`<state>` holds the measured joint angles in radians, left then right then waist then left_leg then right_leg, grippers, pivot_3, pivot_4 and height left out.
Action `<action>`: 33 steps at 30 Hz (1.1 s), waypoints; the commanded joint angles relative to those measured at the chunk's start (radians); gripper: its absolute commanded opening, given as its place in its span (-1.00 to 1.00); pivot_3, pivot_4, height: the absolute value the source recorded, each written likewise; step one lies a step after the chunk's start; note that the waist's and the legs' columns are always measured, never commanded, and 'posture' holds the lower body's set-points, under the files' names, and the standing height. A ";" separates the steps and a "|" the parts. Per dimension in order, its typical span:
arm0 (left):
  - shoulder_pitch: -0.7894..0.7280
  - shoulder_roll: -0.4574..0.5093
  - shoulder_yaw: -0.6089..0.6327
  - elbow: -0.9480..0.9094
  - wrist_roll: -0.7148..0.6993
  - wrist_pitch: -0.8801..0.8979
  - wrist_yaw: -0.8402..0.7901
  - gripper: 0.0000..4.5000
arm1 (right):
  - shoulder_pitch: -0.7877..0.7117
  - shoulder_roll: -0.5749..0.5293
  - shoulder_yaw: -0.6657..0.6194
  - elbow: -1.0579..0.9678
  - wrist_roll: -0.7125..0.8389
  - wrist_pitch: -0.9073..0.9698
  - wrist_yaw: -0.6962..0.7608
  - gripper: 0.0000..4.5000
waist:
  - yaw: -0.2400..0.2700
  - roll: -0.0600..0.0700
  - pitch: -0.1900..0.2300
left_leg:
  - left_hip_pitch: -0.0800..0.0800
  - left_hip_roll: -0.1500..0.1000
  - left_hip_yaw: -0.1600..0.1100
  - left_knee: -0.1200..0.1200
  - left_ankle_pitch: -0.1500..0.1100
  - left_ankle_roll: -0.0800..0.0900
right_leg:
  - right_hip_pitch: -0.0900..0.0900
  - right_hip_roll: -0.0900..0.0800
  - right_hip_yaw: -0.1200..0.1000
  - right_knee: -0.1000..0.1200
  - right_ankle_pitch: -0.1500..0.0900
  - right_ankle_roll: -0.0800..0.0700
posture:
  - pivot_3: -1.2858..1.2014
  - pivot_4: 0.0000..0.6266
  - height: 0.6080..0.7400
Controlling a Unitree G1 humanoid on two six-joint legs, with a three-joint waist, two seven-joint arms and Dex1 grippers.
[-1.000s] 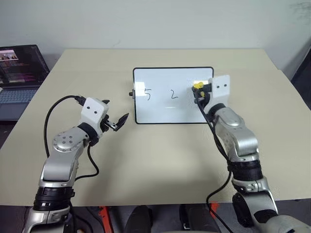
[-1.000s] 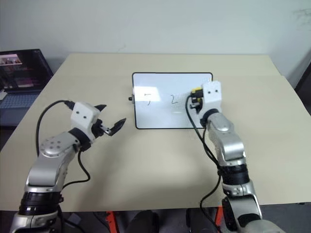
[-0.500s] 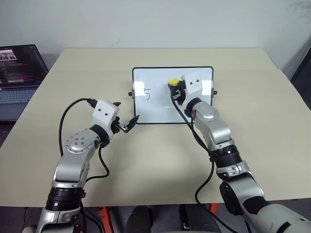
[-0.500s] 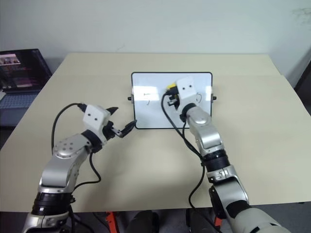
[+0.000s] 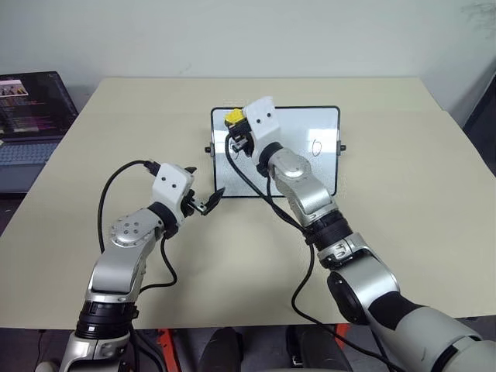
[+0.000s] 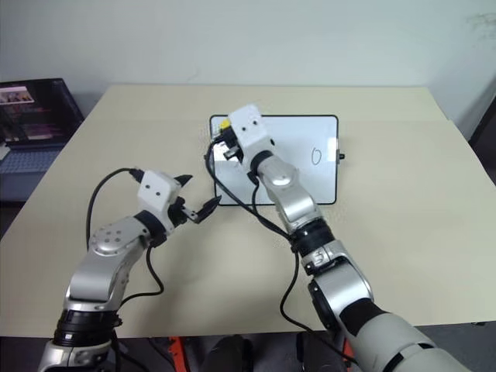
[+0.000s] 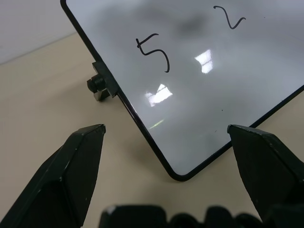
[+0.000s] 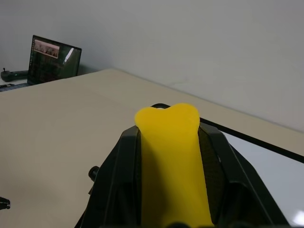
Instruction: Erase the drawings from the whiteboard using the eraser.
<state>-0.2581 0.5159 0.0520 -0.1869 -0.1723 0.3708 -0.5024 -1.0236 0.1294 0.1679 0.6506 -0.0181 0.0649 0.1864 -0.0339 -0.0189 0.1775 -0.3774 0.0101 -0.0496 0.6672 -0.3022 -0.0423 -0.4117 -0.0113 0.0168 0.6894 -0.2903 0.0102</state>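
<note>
The whiteboard [image 5: 310,124] stands tilted in the middle of the tan table. My right gripper [image 5: 235,129] is shut on the yellow eraser [image 5: 233,117] and holds it over the board's far left corner; whether it touches the board I cannot tell. The yellow eraser [image 8: 171,156] sticks out between the black fingers in the right wrist view. Of the drawings, a "0" [image 5: 316,146] shows on the right part of the board. The "5" [image 7: 154,52] and "2" [image 7: 229,19] show in the left wrist view. My left gripper [image 5: 208,200] is open and empty, just off the board's near left corner.
An open laptop [image 5: 31,116] stands off the table's left side. A small black knob [image 7: 97,88] sticks out from the board's left edge. My right forearm crosses the middle of the board. A white wall rises behind the table.
My right arm has swept left across the board with the eraser, from the right side to the far left corner, uncovering the "0". The left gripper has edged slightly right, toward the board.
</note>
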 commanded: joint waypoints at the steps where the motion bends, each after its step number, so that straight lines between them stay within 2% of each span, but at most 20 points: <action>1: 0.011 0.001 0.014 -0.052 0.007 0.003 0.016 1.00 | -0.055 0.014 0.002 0.059 -0.017 -0.081 0.009 -0.43 | 0.000 0.000 0.000 | 0.000 0.000 0.000 0.000 0.000 0.000 | 0.000 0.000 0.000 0.000 0.000 0.000 | 0.03 -0.52 1.00; 9: 0.041 0.005 0.028 -0.089 0.002 0.022 0.037 1.00 | -0.135 0.007 -0.005 0.278 -0.057 -0.198 -0.010 -0.43 | 0.000 0.000 0.000 | 0.000 0.000 0.000 0.000 0.000 0.000 | -0.001 0.000 0.000 0.001 0.000 0.000 | 0.03 -0.52 1.00; 19: 0.060 0.008 0.035 -0.117 0.001 0.031 0.047 1.00 | -0.210 -0.021 -0.020 0.446 -0.091 -0.272 -0.057 -0.43 | 0.000 0.000 0.000 | 0.000 0.000 0.000 0.000 0.000 0.000 | -0.001 0.000 0.000 0.001 0.000 0.000 | 0.03 -0.52 1.00; 33: 0.067 0.012 0.047 -0.163 0.000 0.067 0.054 1.00 | -0.258 -0.025 -0.028 0.538 -0.128 -0.295 -0.099 -0.43 | -0.001 0.000 0.000 | -0.001 0.000 0.001 0.000 0.000 -0.001 | -0.001 -0.001 0.000 0.001 0.000 0.000 | 0.03 -0.52 1.00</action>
<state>-0.1905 0.5200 0.0729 -0.3012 -0.1739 0.4389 -0.4600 -1.2437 0.0986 0.1483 1.1970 -0.1388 -0.2052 0.0964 -0.0352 -0.0190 0.1775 -0.3781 0.0101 -0.0488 0.6671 -0.3019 -0.0428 -0.4129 -0.0119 0.0170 0.6903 -0.2903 0.0100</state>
